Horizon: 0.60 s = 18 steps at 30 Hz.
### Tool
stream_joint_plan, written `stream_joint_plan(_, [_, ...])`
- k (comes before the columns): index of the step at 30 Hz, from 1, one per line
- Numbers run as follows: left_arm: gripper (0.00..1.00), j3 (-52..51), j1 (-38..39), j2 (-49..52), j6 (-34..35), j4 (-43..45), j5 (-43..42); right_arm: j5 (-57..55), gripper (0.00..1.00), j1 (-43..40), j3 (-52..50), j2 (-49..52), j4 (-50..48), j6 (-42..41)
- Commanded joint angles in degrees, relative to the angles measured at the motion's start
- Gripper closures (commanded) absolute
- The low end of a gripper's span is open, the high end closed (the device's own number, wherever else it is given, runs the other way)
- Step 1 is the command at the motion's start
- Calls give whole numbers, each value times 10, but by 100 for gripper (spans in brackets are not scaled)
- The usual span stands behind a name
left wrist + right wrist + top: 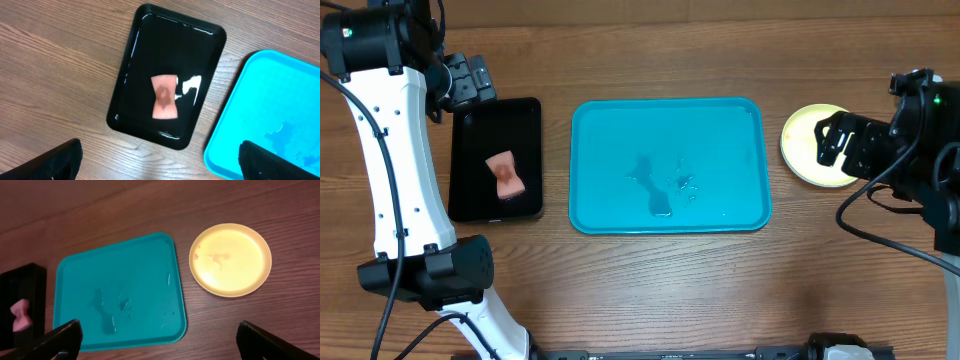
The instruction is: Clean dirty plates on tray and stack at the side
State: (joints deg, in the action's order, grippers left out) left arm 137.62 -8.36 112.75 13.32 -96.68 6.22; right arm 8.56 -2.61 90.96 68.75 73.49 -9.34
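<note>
The turquoise tray (668, 120) lies mid-table with no plate on it, only wet streaks; it also shows in the right wrist view (80, 280) and the left wrist view (265, 90). One yellow-green plate (803, 140) rests on the table just right of the tray, and the right wrist view shows a faint reddish mark on this plate (230, 260). My right gripper (840, 140) hovers open over the plate's right part, empty (160, 342). My left gripper (470, 78) is open and empty above the far left corner of the black tray (160, 165).
A small black tray (525, 130) left of the turquoise one holds a pink sponge (504, 175), also seen from the left wrist (164, 97). The left arm's white links (395, 180) run down the table's left side.
</note>
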Motion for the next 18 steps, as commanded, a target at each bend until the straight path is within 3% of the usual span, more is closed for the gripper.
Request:
stream_joint_plan(1, [1, 4, 2, 4, 6, -1, -3, -3, 0, 0, 11, 4, 0, 4])
stream_joint_plan(8, [0, 4, 2, 4, 6, -1, -3, -12, 0, 12, -3, -14, -41, 5])
stream_joint_plan(12, [0, 4, 2, 4, 6, -1, -3, -21, 0, 46, -82, -79, -173, 19])
stream_joint_plan(18, [0, 4, 2, 4, 6, -1, -3, -25, 0, 88, -313, -231, -416, 24])
